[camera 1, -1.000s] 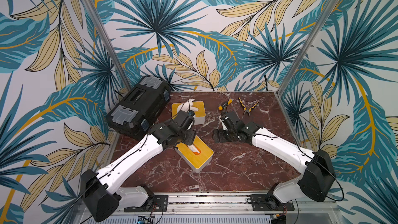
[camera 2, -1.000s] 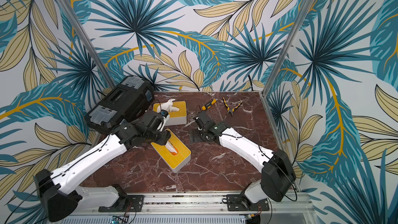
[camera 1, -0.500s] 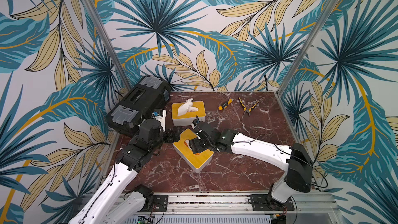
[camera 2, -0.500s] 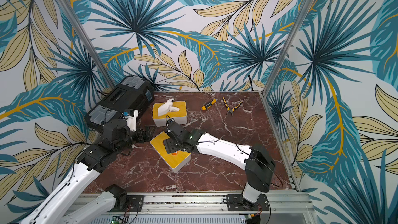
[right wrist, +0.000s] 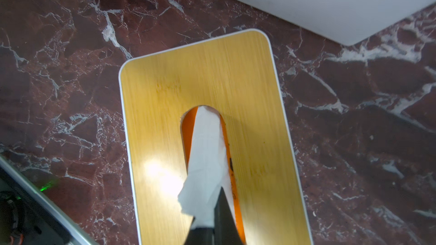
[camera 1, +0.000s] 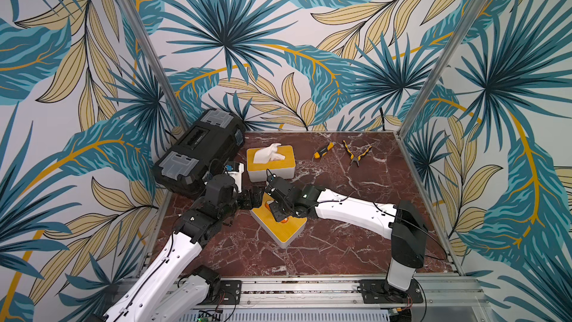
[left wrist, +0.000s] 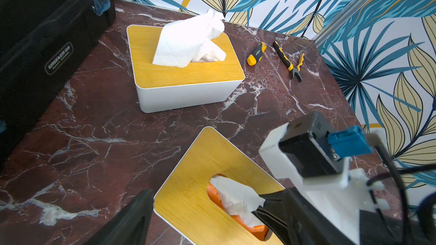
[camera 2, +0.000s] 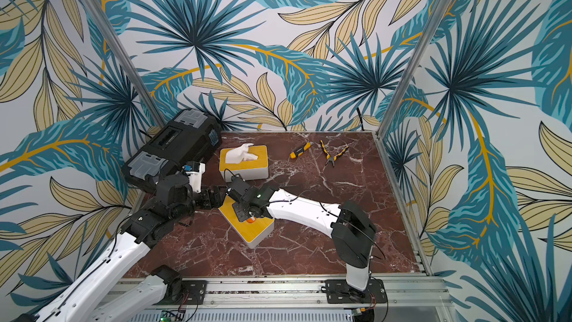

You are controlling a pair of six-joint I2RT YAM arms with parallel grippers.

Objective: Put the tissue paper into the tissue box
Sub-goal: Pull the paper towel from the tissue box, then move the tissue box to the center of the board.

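The tissue [right wrist: 205,159] is partly in: one end lies down in the orange-lined slot of the near box [right wrist: 160,104], the other bunches up above the lid, where the right jaws are pressed together on it. The left jaws stand spread and empty just beside the end of that box nearer the toolbox [camera 1: 198,150], touching nothing that I can make out. The tissue is a thin, limp sheet with hardly any weight and no stiffness, so if pushed by a loose end it will likely buckle and pile on the lid rather than slide in. I'd judge the best hold is low, close to the slot, with the pinched end driven straight down through the opening and let go inside. It tears easily and may cling to the jaws and ride back out as they lift. The box looks light too and sits askew on the bench [camera 1: 340,243], so a sideways drag could shift it. The far box [camera 1: 272,175] has its own sheet [camera 1: 268,153] standing up from its lid, and a screwdriver [camera 1: 323,150] and pliers [camera 1: 356,154] lie side by side at the back
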